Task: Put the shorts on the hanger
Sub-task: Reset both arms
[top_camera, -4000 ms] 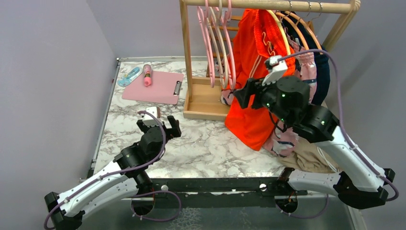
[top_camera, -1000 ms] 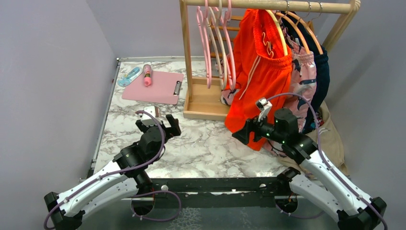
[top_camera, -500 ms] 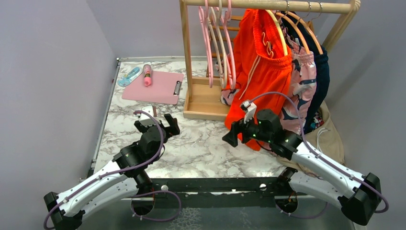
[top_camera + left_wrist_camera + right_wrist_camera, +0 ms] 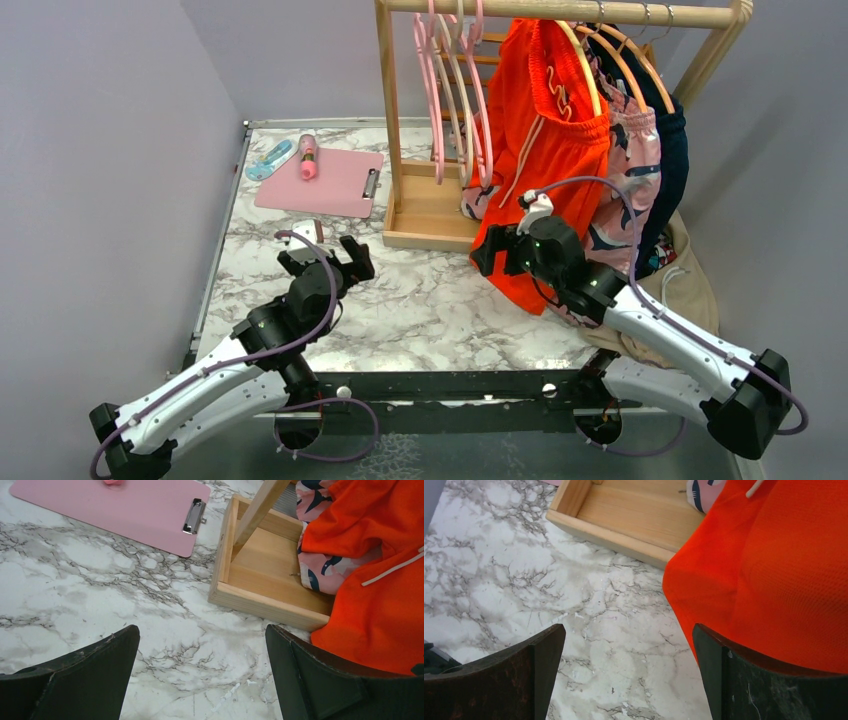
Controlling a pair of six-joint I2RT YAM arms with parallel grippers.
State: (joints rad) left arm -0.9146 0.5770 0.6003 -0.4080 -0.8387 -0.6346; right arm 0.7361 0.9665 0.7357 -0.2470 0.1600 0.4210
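The orange-red shorts [image 4: 540, 130] hang from the pale-yellow hanger [image 4: 584, 60] on the wooden rack's rail, their lower edge reaching down near the table. They also show in the left wrist view [image 4: 380, 580] and the right wrist view [image 4: 774, 570]. My right gripper [image 4: 487, 258] is open and empty, low beside the shorts' lower left edge; its right finger [image 4: 764, 680] is next to the fabric. My left gripper [image 4: 325, 257] is open and empty over the marble table, left of the rack's base.
A wooden rack [image 4: 390, 110] with a tray base [image 4: 425, 215] holds pink hangers [image 4: 450, 90], shark-pattern shorts [image 4: 635, 170] and dark clothes. A beige garment [image 4: 690, 290] lies at the right. A pink clipboard [image 4: 320, 180] with a pink tube [image 4: 308, 157] lies at the back left.
My right arm has come down from the hanging shorts, let go, and swung left, then moved back a little toward the shorts' lower edge. The left arm has barely moved.
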